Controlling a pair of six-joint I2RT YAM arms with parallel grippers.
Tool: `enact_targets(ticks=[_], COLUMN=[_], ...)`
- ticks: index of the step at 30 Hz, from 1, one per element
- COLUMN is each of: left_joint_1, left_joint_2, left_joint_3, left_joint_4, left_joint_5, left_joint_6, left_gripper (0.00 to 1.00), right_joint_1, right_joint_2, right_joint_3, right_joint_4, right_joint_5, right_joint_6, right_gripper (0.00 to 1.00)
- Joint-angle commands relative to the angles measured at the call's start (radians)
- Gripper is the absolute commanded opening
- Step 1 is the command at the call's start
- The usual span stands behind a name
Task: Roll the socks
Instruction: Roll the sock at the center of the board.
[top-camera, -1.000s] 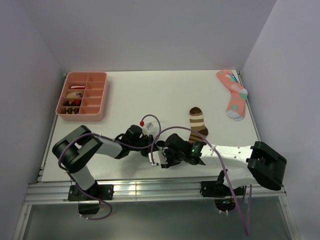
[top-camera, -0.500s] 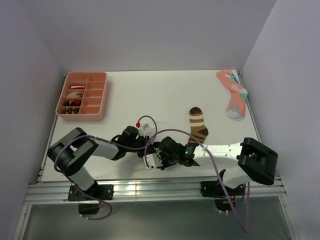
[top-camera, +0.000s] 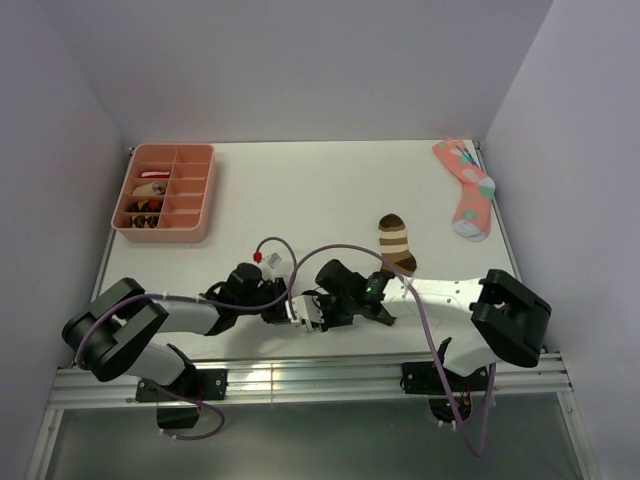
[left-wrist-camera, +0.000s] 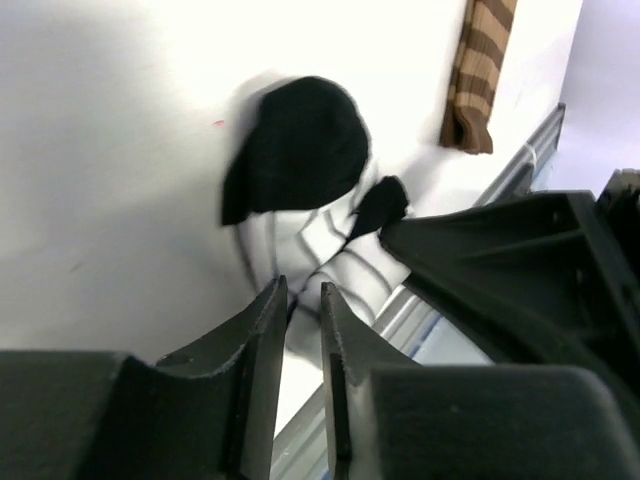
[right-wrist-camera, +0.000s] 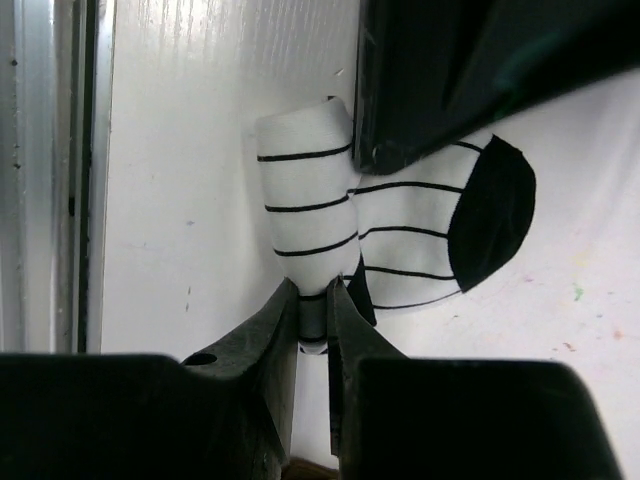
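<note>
Near the desk's (top-camera: 330, 190) front edge, seen from above, the left jaws and right jaws meet over the white striped sock (top-camera: 303, 312). The brown sock (top-camera: 397, 243) lies just behind it to the right. From the left wrist, the left jaws are almost closed, empty, with that sock just beyond them. From the right wrist, the right jaws clamp its rolled end.

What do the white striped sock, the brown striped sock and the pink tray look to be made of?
The white striped sock: soft matte knit fabric; it bends into a roll. The brown striped sock: apparently ribbed knit, fine lengthwise ridges showing. The pink compartment tray: probably moulded plastic, with smooth, even-coloured, rigid-looking thin walls.
</note>
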Motion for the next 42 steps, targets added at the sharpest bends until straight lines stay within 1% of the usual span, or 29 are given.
enact_targets(ticks=[1,5,8,9,11,12,13,15,16,17,18,19,21,24,25,29,31,33,36,38,42], left_joint_1=[0.002,0.002,0.000,0.000,-0.004,-0.009,-0.030,-0.058,-0.089,-0.103,-0.116,-0.144,-0.170,-0.216,-0.237,-0.256,-0.258,-0.270,-0.319,-0.345,-0.362], left_joint_2=[-0.066,-0.160,-0.258,-0.319,-0.382,-0.440,-0.468,-0.526,-0.538,-0.549,-0.565,-0.568,-0.569,-0.549,-0.545,-0.526,-0.499,-0.444,-0.356,-0.310,-0.266], left_joint_3=[-0.038,-0.070,-0.102,-0.113,-0.147,-0.156,-0.173,-0.196,-0.207,-0.233,-0.246,-0.265,-0.270,-0.242,-0.230,-0.218,-0.184,-0.152,-0.084,-0.049,-0.014], left_joint_4=[0.038,0.032,0.008,0.005,-0.015,-0.023,-0.043,-0.040,-0.037,-0.020,-0.002,0.009,0.035,0.016,0.018,0.066,0.074,0.075,0.080,0.088,0.091], left_joint_5=[-0.090,-0.174,-0.228,-0.255,-0.292,-0.340,-0.366,-0.410,-0.450,-0.470,-0.483,-0.518,-0.538,-0.591,-0.601,-0.608,-0.608,-0.631,-0.653,-0.644,-0.584], left_joint_6=[-0.019,-0.007,0.013,0.027,0.041,0.066,0.071,0.091,0.093,0.097,0.108,0.111,0.140,0.194,0.208,0.277,0.300,0.333,0.384,0.413,0.458], left_gripper=[0.27,0.28,0.29,0.29,0.31,0.31,0.33,0.34,0.34,0.35,0.36,0.36,0.36,0.37,0.39,0.46,0.47,0.48,0.49,0.50,0.50], right_joint_1=[-0.044,-0.067,-0.101,-0.112,-0.133,-0.156,-0.167,-0.211,-0.224,-0.234,-0.259,-0.270,-0.285,-0.302,-0.306,-0.311,-0.311,-0.311,-0.313,-0.313,-0.314], right_joint_2=[0.042,0.094,0.150,0.165,0.223,0.245,0.295,0.370,0.395,0.419,0.465,0.488,0.553,0.629,0.648,0.713,0.737,0.759,0.778,0.785,0.785], right_joint_3=[0.057,0.101,0.160,0.195,0.233,0.279,0.304,0.385,0.412,0.440,0.489,0.514,0.577,0.636,0.649,0.698,0.710,0.729,0.744,0.747,0.740], right_joint_4=[-0.143,-0.222,-0.298,-0.319,-0.383,-0.409,-0.469,-0.538,-0.569,-0.633,-0.661,-0.718,-0.762,-0.819,-0.847,-0.875,-0.876,-0.891,-0.899,-0.902,-0.881], right_joint_5=[-0.076,-0.115,-0.186,-0.201,-0.240,-0.255,-0.298,-0.344,-0.359,-0.393,-0.410,-0.424,-0.445,-0.444,-0.445,-0.439,-0.426,-0.429,-0.425,-0.415,-0.398], right_joint_6=[0.016,0.005,-0.010,-0.024,-0.038,-0.056,-0.067,-0.101,-0.111,-0.124,-0.138,-0.145,-0.145,-0.132,-0.132,-0.107,-0.067,-0.061,-0.041,-0.033,-0.015], right_gripper=[0.12,0.13,0.13,0.13,0.13,0.13,0.13,0.13,0.13,0.13,0.13,0.13,0.13,0.13,0.13,0.13,0.13,0.13,0.13,0.13,0.13])
